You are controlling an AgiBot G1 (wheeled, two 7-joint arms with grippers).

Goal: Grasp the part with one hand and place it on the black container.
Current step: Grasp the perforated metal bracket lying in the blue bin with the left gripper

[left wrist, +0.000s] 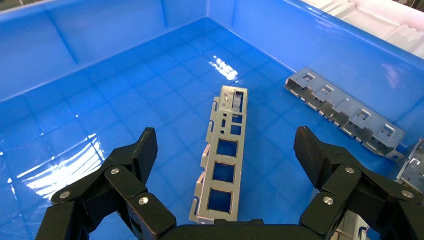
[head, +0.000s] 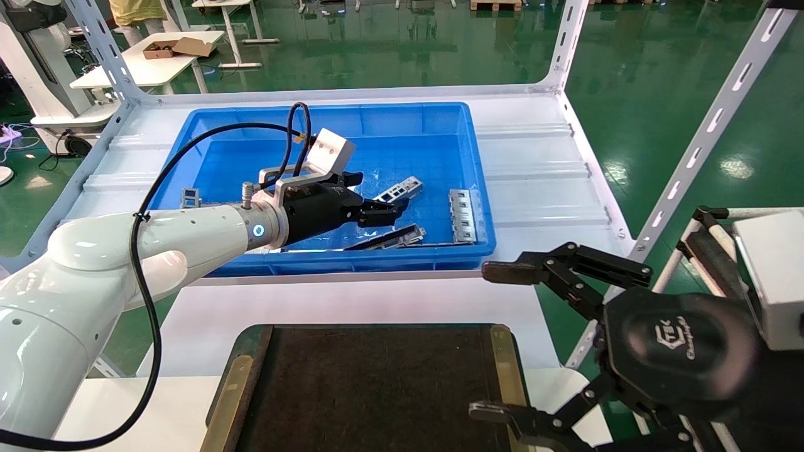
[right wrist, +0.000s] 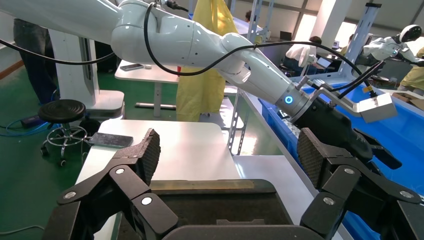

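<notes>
**Left gripper poised over part in bin; nothing gripped**

We find the left gripper [head: 383, 212] reaching into the blue bin [head: 440, 116], which sits toward the far edge of the tabletop. Its fingers [left wrist: 142, 150] are spread wide and empty. In the left wrist view the part [left wrist: 224, 155] lies flat on the bin floor, lengthwise between the two fingers, its square openings facing up. We judge the wide spread is kept so the fingers can pass down on either long side of the part and close across its narrow width.

The black container [head: 377, 376] lies at the near edge, bare, well apart from the bin. We judge it is set there to make the carry short.

The right gripper [head: 502, 339] hangs off the near right corner, fingers spread, idle, clear of the left arm's return path.

Other metal pieces lie in the bin: a longer channel [left wrist: 345, 112] near the wall and a second piece [head: 463, 215] toward the bin's right side.

Limits of view: in the head view the gripper covers the near end of the part. We cannot tell how high the fingertips stand above the bin floor. The near end of the part is cut off behind the gripper body. The container's near edge falls outside the head view.
</notes>
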